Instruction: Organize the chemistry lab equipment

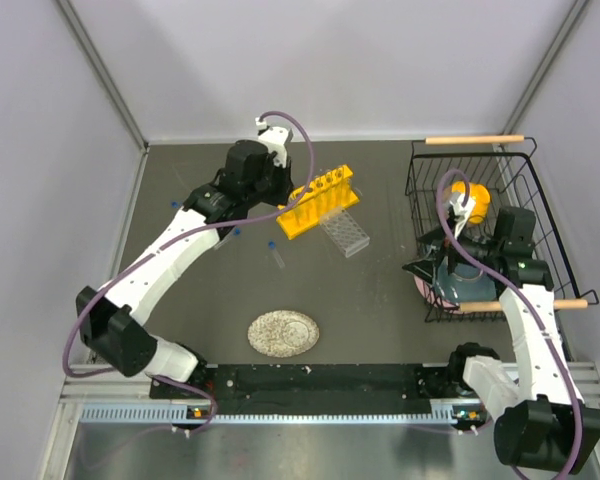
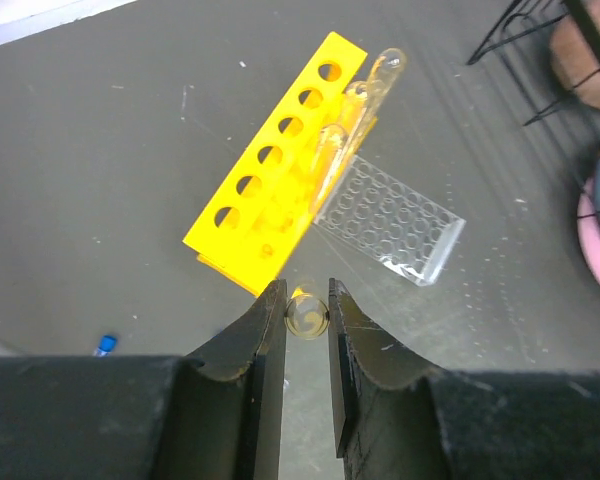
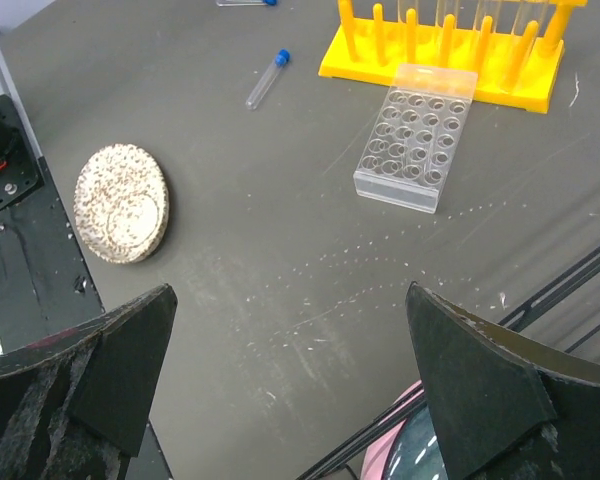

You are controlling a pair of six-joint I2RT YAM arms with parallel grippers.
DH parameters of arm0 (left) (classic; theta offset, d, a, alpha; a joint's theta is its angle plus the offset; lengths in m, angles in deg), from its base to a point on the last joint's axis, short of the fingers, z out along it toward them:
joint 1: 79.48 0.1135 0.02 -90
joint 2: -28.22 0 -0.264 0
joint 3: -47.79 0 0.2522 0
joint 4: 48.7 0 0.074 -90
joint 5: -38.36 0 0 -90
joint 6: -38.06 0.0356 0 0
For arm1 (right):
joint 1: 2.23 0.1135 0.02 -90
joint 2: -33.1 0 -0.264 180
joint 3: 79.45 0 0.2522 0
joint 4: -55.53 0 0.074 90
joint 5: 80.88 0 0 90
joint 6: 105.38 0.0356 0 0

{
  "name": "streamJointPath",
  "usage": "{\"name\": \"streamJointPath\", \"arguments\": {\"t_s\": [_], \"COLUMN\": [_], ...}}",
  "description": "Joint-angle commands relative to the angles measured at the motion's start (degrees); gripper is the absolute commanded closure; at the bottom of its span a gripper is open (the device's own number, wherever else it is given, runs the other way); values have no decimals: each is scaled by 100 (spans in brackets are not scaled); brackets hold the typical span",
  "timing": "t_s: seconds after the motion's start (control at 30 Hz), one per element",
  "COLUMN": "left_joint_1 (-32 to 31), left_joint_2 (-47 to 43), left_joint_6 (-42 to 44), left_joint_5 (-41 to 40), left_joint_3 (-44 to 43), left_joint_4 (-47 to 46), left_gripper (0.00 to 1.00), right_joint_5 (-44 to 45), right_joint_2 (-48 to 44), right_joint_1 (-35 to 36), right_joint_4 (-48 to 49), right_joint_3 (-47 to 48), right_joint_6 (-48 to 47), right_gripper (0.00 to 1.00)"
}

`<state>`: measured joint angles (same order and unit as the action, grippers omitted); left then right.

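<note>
Dark grey matting covers the table point(image 1: 380, 310), which is bounded in the top view by pale walls point(image 1: 330, 60) at the upper, left and right edges of the frame.

Upper centre, the yellow rack point(image 1: 320, 200) stands diagonally. The clear gridded rack point(image 1: 344, 232) lies flat just beside its lower-right long side. In the left wrist view, clear tubes point(image 2: 355, 120) stand leaning in the yellow rack toward its far end.

The left gripper point(image 2: 306, 300) is narrowed onto a glass tube point(image 2: 306, 316), seen end-on between the fingertips, just short of the yellow rack's near corner.

The right gripper point(image 3: 290, 400) stands wide, with nothing between its fingers point(image 3: 480, 380). In the top view it hangs over the black wire basket point(image 1: 480, 190) at the right edge.

One blue-capped vial point(image 1: 277, 250) lies loose below the yellow rack's left end. The speckled plate point(image 1: 283, 333) sits low centre, near the lower table edge. Open surface runs between the plate, the racks and the basket.
</note>
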<state>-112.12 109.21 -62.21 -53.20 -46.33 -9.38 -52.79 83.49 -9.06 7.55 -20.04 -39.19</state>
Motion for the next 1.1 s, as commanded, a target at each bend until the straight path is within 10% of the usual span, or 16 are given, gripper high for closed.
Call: {"name": "streamJointPath", "arguments": {"t_s": [0.0,1.07], "left_joint_1": [39,127], "left_joint_2": [372,1911], "left_joint_6": [516,604], "left_joint_5": [-345,-72], "left_joint_3": [-349,-1342], "left_joint_4": [-429,-429], "left_gripper": [100,99], "right_joint_5": [-287,-137], "right_joint_2": [-91,-144], "right_joint_1": [-161,-161], "right_joint_4": [363,231], "right_joint_3": [-21,-47], "right_joint_6": [-88,-299], "right_gripper": [1,1]}}
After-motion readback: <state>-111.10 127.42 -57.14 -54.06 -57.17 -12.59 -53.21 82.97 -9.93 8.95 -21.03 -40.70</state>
